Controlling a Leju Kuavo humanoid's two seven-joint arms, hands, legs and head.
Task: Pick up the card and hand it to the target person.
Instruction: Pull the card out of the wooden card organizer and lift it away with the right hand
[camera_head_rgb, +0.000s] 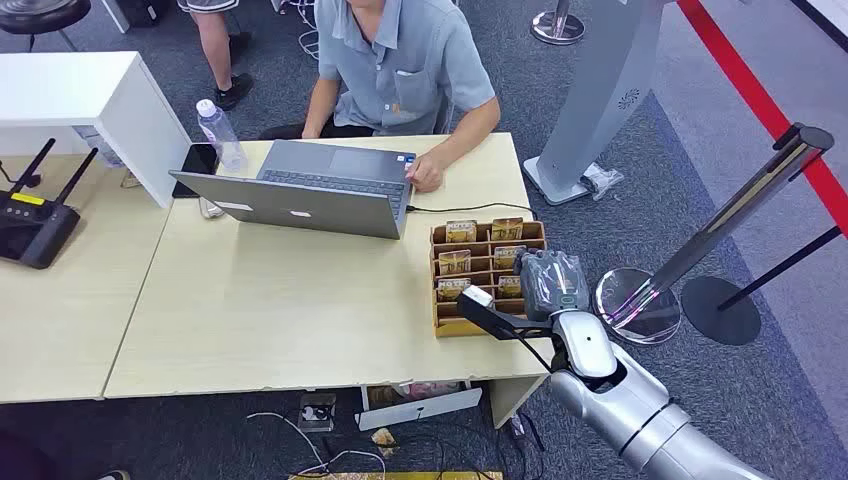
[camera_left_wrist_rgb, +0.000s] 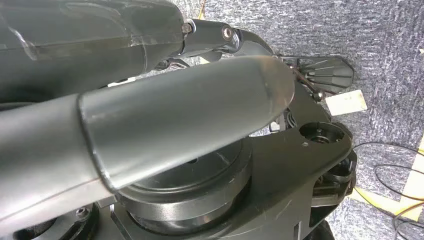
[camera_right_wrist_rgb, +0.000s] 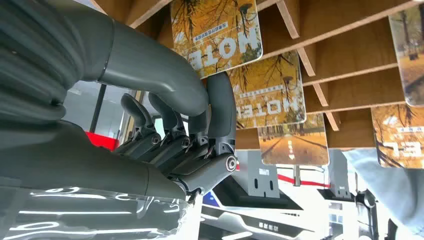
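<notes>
Right robot hand (camera_right_wrist_rgb: 200, 125) pinches a card (camera_right_wrist_rgb: 217, 32) in the wooden rack (camera_head_rgb: 487, 250)

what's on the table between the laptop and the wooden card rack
Only a black cable running across bare tabletop, seen in the head view between laptop and card rack.

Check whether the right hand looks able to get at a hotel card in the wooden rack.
Probably yes. The right hand is already at the wooden card rack, thumb and a finger meeting at the edge of a hotel card; nothing blocks it.
</notes>
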